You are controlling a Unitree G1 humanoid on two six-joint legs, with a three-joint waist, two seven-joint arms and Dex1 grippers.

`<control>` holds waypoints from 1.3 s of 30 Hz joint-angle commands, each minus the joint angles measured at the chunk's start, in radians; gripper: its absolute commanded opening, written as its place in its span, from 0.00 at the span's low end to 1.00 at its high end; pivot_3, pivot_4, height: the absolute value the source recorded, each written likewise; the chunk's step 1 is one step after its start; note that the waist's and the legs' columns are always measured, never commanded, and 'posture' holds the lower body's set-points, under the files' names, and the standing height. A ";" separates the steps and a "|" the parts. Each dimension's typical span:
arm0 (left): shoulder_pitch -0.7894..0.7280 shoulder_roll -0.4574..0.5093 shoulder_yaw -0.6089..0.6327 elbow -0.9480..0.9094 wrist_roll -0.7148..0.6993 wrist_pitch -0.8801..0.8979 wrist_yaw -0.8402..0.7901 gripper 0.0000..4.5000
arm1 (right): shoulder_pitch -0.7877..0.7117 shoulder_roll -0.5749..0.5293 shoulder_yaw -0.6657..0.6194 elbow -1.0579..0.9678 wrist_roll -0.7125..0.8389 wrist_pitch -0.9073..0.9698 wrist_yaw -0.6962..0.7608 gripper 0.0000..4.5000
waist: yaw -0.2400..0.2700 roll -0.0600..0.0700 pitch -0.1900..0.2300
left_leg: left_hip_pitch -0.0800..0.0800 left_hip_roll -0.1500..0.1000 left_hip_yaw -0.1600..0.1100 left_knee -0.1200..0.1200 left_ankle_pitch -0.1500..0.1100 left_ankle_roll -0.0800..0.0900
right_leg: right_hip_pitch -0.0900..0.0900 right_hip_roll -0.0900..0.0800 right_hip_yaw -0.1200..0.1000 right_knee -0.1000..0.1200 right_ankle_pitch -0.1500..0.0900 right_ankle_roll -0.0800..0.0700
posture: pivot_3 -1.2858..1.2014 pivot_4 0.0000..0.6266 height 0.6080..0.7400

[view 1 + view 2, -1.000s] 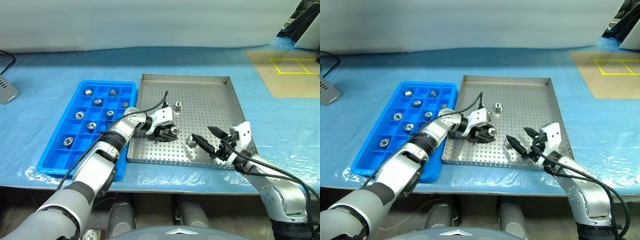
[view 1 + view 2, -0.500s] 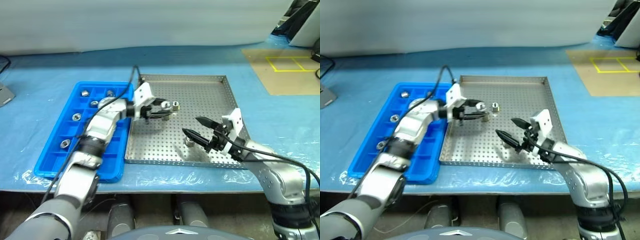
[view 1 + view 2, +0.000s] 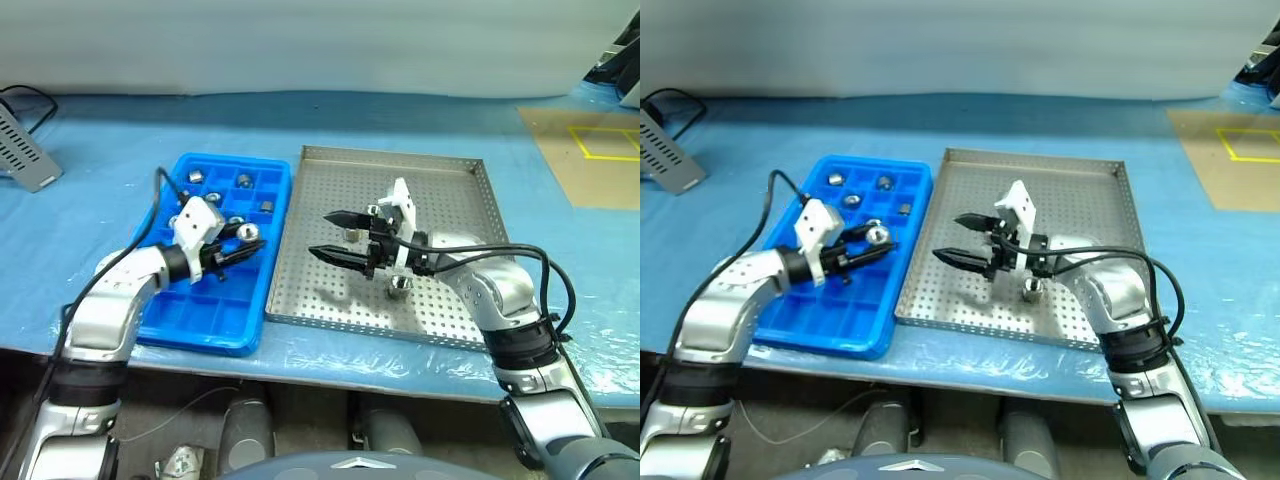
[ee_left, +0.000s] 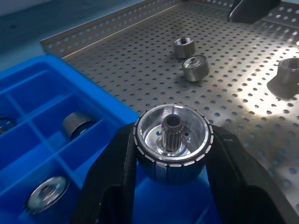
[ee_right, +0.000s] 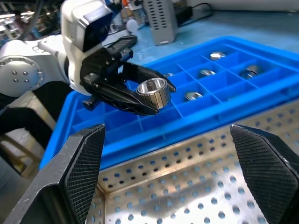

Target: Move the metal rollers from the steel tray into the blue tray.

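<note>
My left gripper [image 3: 248, 240] is shut on a metal roller [image 4: 172, 138], held a little above the blue tray [image 3: 200, 315] near the tray's right side. Several rollers lie in the blue tray's far compartments, such as one [image 3: 244, 181]. The steel tray [image 3: 450, 195] sits just right of it. My right gripper [image 3: 320, 234] hovers open and empty over its left half, pointing toward the blue tray. One roller [image 3: 400, 285] rests on the perforated floor below the right wrist. The left wrist view has two more rollers there [image 4: 184, 46], [image 4: 195, 68].
Both trays rest on a table covered in blue sheeting. A grey ribbed device [image 3: 28, 152] with a cable lies at the far left. A tan patch with yellow tape [image 3: 600, 150] lies at the far right. The table's front edge runs just below the trays.
My left gripper has carried the roller leftward and up, from the steel tray to over the blue tray. The open right gripper has swung left over the steel tray. The camera view has shifted.
</note>
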 commanded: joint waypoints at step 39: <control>0.340 0.166 0.211 -0.175 -0.084 0.001 0.112 0.75 | -0.103 -0.097 -0.040 -0.073 0.123 0.113 0.135 1.00 | 0.100 -0.002 -0.001 | 0.000 0.000 -0.001 -0.009 0.007 -0.011 | -0.008 0.000 -0.001 0.006 -0.003 0.001 | 0.58 0.24 1.00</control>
